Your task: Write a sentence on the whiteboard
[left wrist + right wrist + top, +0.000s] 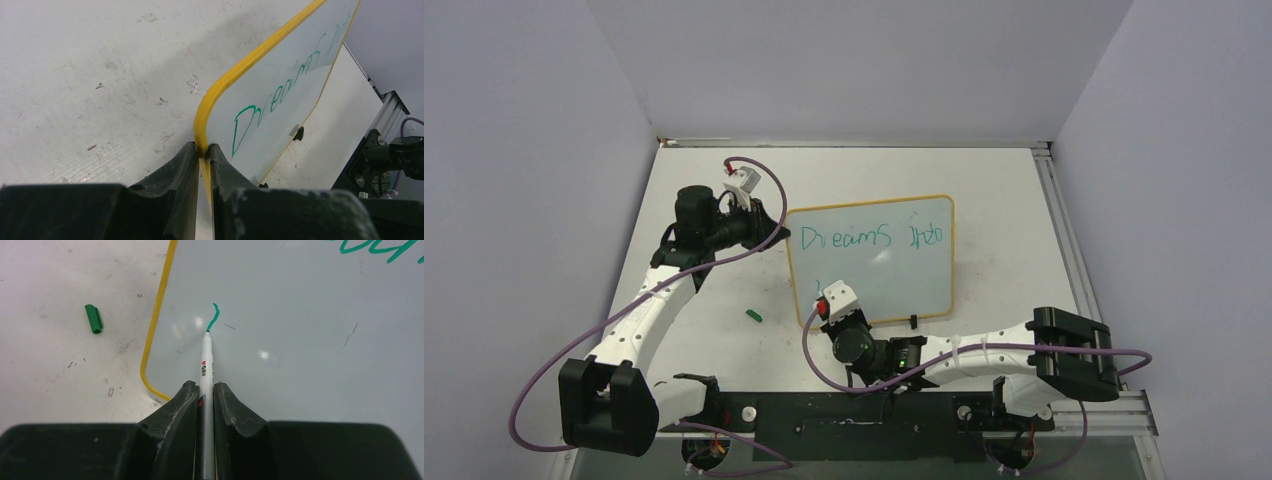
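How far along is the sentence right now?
Done: "Dreams into" stands along the top of the whiteboard. In hand: the left gripper clamps the board's edge; the right gripper holds the marker, tip on the board at a short green stroke starting a second line. Left: the rest of that line.

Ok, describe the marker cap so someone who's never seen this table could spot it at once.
Find the whiteboard, the large yellow-framed board in the middle of the table. Just left of its near left corner, on bare tabletop, lies the cap. It is a short green tube on its side, the only loose green piece off the board.
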Action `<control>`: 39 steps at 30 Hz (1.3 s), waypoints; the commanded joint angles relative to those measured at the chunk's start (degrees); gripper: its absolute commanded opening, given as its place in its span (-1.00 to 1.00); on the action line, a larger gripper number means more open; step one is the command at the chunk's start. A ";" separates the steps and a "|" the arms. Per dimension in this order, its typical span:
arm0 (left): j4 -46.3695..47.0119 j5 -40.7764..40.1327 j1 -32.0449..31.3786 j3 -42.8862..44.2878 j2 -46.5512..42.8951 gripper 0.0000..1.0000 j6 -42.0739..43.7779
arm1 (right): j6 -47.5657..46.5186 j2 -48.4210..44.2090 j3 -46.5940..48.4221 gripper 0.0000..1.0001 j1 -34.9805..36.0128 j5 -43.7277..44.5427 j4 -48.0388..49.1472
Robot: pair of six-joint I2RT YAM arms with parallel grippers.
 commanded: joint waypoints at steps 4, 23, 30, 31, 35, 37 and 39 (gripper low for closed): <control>1.12 0.50 -0.56 1.42 -1.47 -1.00 -0.47 | -0.27 -1.01 0.03 -0.89 -0.27 2.83 1.23; 1.12 0.59 -0.59 1.46 -1.40 -1.00 -0.47 | -1.86 -5.03 -1.82 -0.89 -3.65 3.34 3.63; 1.20 0.63 -0.59 1.41 -1.30 -1.00 -0.56 | -3.50 -8.28 -5.36 -0.89 -1.53 0.99 6.88; 1.20 0.59 -0.59 1.35 -1.31 -1.00 -0.56 | -3.47 -8.00 -5.34 -0.89 -1.52 0.88 6.85; 1.21 0.59 -0.59 1.37 -1.30 -1.00 -0.56 | -4.05 -6.74 -4.75 -0.89 -1.45 0.49 7.43; 1.20 0.61 -0.59 1.42 -1.31 -1.00 -0.56 | -4.75 -6.57 -4.78 -0.89 -1.46 -0.49 8.67; 1.20 0.61 -0.54 1.45 -1.27 -1.00 -0.55 | -4.87 -5.95 -4.32 -0.89 -1.43 -0.59 8.69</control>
